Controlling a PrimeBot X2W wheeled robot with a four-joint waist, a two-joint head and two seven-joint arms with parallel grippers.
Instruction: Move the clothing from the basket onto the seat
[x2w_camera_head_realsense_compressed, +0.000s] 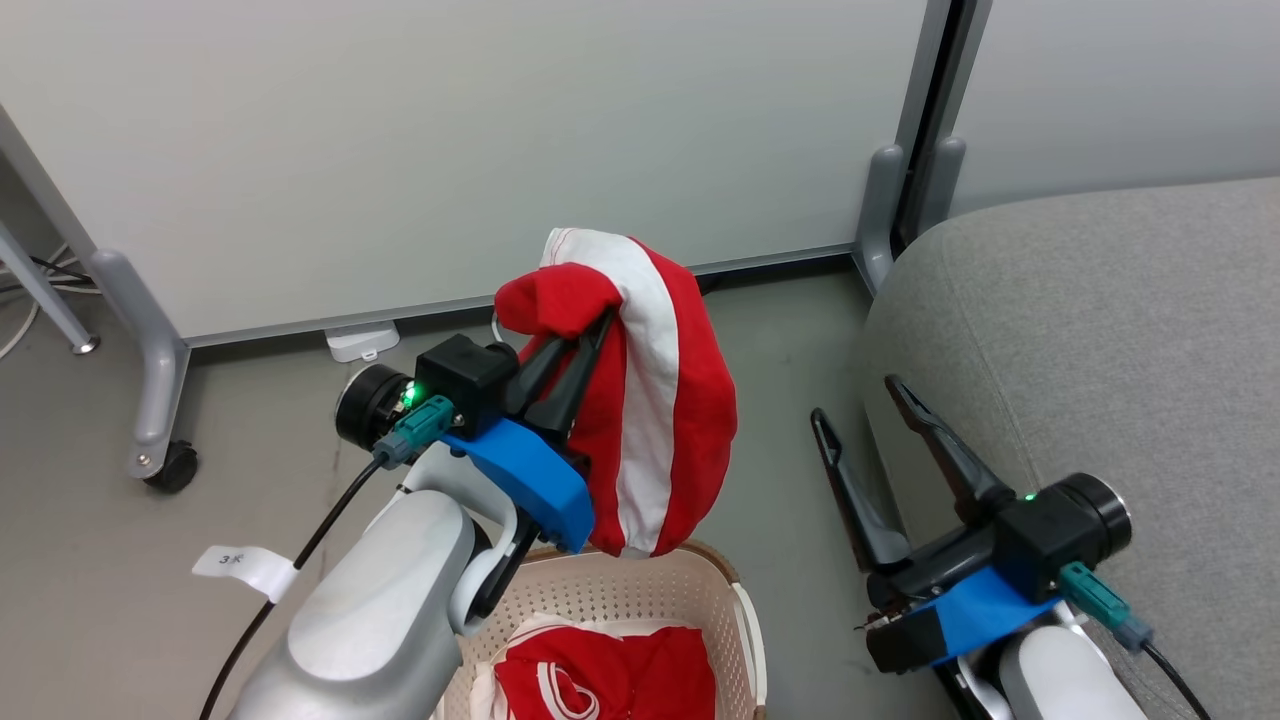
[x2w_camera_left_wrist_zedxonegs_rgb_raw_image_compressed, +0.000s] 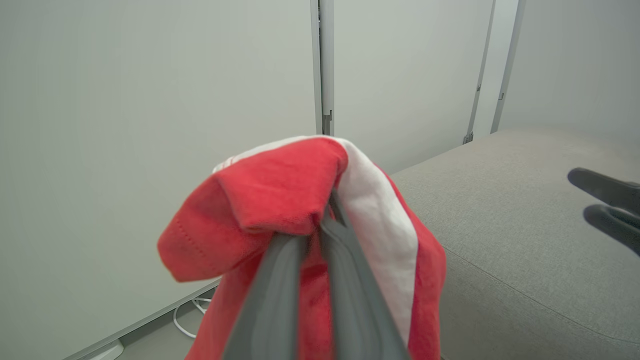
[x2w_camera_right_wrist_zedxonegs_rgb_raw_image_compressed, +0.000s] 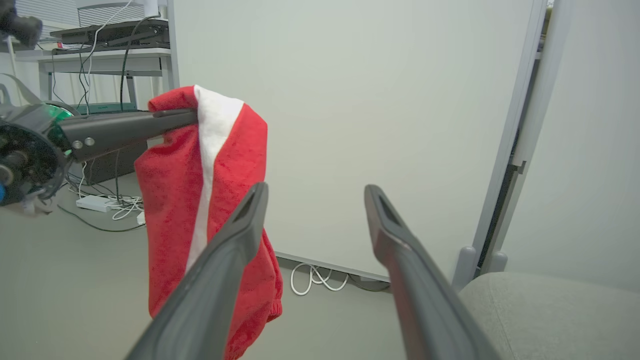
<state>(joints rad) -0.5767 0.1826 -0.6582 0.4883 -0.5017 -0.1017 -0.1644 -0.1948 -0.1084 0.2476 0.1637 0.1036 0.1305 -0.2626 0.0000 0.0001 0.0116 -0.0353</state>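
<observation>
Above the basket (x2w_camera_head_realsense_compressed: 625, 592), a red garment (x2w_camera_head_realsense_compressed: 660, 400) is clamped in the left gripper (x2w_camera_head_realsense_compressed: 598, 330); between it and the seat (x2w_camera_head_realsense_compressed: 1100, 330), the right gripper (x2w_camera_head_realsense_compressed: 855, 400) is seen spread wide.

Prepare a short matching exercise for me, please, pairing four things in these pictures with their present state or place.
Column one
1. left gripper
2. right gripper
3. lifted garment
4. basket

Column two
a. holds a second red garment
b. open and empty
c. hanging in the air, not yet on the seat
d. shut on red cloth

Right pairs: 1-d, 2-b, 3-c, 4-a.
</observation>
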